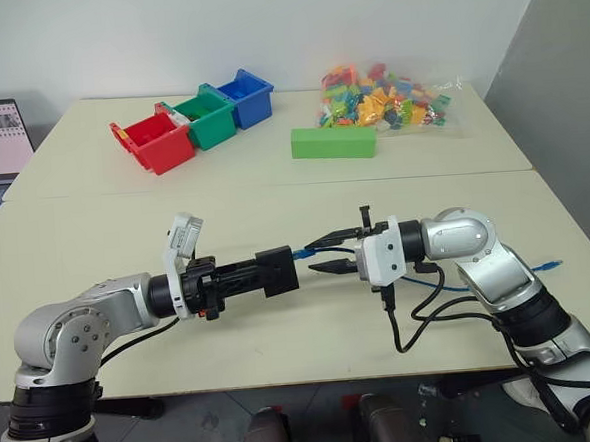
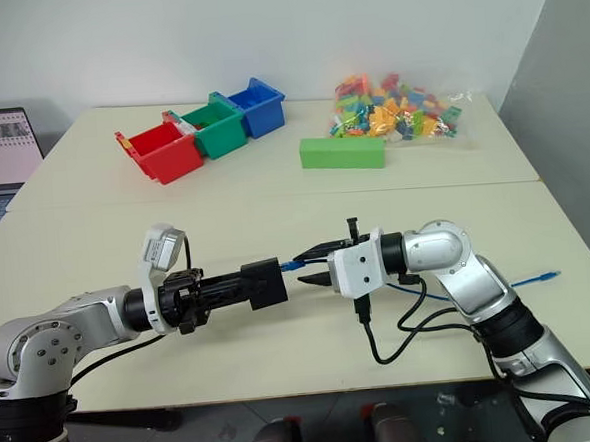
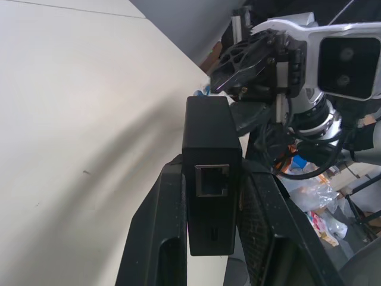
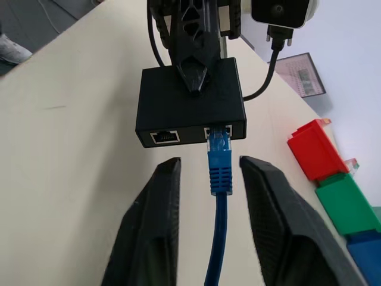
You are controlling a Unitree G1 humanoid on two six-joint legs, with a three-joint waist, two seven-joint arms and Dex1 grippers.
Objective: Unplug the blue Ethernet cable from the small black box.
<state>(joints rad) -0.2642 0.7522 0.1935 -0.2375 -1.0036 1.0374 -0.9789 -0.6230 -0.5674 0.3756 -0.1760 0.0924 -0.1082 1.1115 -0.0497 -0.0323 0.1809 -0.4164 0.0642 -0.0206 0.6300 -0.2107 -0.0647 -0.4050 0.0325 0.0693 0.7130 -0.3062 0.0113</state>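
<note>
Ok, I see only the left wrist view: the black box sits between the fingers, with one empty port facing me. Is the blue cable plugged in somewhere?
Observer: Yes. The blue Ethernet cable is plugged into a port on the side of the small black box that faces the right gripper.
Operator: Does that gripper hold the plug?
Observer: No. It is open, one finger on each side of the plug, not touching it.

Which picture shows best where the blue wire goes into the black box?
The right wrist view: the blue Ethernet cable sits plugged into the small black box. The eye views show a small blue bit beside the box; the left wrist view shows another side, with an empty port.
</note>
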